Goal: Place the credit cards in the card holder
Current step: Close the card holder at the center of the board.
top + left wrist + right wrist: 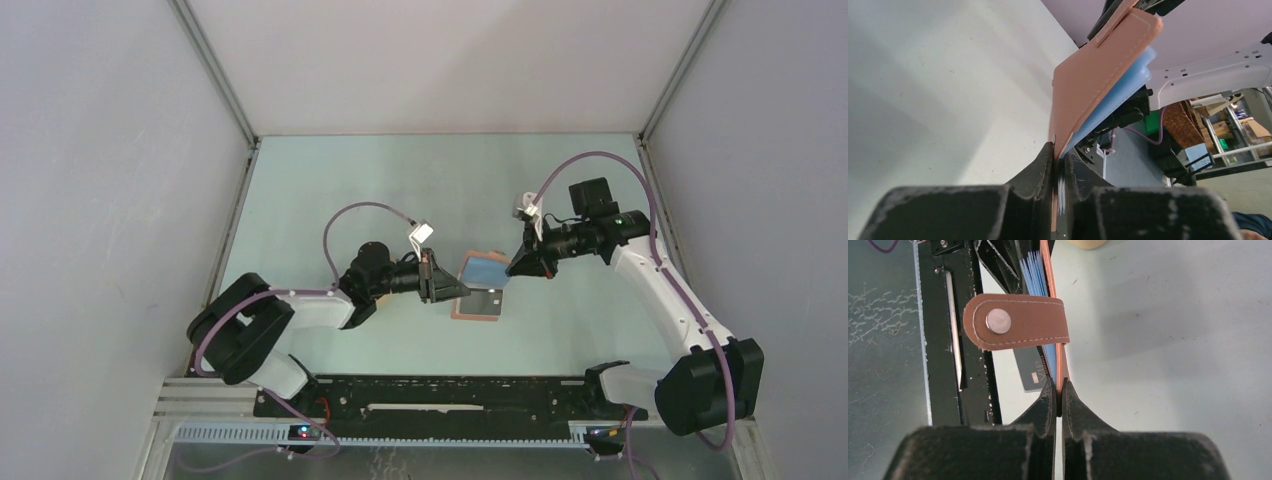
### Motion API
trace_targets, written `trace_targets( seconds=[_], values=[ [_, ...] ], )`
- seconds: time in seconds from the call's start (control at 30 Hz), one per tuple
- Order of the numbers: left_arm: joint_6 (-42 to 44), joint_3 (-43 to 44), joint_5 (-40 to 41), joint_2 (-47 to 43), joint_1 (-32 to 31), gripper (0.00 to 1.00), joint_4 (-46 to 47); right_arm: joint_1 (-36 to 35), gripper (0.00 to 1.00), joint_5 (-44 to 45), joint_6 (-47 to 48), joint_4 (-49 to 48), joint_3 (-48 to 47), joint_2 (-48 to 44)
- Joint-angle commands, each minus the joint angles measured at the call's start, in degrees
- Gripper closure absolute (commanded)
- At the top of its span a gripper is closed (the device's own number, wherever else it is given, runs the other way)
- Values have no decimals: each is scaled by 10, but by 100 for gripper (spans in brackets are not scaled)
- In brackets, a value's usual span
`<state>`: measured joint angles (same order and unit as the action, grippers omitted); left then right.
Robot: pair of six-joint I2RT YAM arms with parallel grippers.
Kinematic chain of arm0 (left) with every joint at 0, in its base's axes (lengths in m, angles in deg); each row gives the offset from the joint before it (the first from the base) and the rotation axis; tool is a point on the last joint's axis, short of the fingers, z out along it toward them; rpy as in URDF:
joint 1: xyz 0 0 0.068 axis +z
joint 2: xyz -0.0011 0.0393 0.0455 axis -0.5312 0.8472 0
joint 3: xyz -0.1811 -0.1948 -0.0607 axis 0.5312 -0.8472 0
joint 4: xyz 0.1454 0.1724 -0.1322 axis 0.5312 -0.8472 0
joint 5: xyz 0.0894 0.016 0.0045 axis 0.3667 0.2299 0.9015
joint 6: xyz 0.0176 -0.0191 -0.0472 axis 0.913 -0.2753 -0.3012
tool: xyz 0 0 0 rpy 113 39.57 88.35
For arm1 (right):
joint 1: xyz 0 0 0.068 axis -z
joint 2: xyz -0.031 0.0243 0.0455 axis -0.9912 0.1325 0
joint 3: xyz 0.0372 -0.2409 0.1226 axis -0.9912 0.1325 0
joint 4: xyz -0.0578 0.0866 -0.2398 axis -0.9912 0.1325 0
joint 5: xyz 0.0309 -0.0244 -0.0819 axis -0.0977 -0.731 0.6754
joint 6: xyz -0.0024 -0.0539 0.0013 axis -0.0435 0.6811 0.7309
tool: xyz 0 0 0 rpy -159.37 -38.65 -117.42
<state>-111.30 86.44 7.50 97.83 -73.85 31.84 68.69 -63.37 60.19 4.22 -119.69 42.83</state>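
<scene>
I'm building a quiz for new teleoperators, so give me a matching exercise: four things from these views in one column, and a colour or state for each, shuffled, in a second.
Column one:
1 snap tab
2 card slots
3 credit card
4 right gripper

Column two:
A light blue
B black
C shut on the edge of the card holder
D carries a silver button

Pairs: 1-D, 2-A, 3-B, 4-C.

One word legible
We read "VIP" on the dark card [1032, 371] showing behind the card holder [1020, 320] in the right wrist view.
</scene>
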Motion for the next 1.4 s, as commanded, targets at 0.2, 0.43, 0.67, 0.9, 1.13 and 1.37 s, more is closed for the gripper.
trace_targets(
  seconds=[0.2, 0.43, 0.67, 0.9, 1.13, 1.37],
  values=[
    [-161, 11, -36, 82, 16, 100, 173, -15, 100, -21, 103, 8, 10, -16],
    [-276, 4, -38, 151, 40, 100, 297, -70, 93, 5, 221, 11, 62, -16],
    [-297, 17, -39, 190, 44, 100, 289, -186, 79, 174, 134, -115, 101, 8],
    [-285, 11, -42, 213, 48, 100, 286, -212, 54, 211, 105, -139, 101, 17],
    [-301, 15, -41, 221, 51, 100, 287, -223, 38, 200, 124, -122, 101, -18],
    [-345, 25, -31, 241, 55, 100, 294, -229, 30, 258, 146, -161, 111, -4]
  ],
)
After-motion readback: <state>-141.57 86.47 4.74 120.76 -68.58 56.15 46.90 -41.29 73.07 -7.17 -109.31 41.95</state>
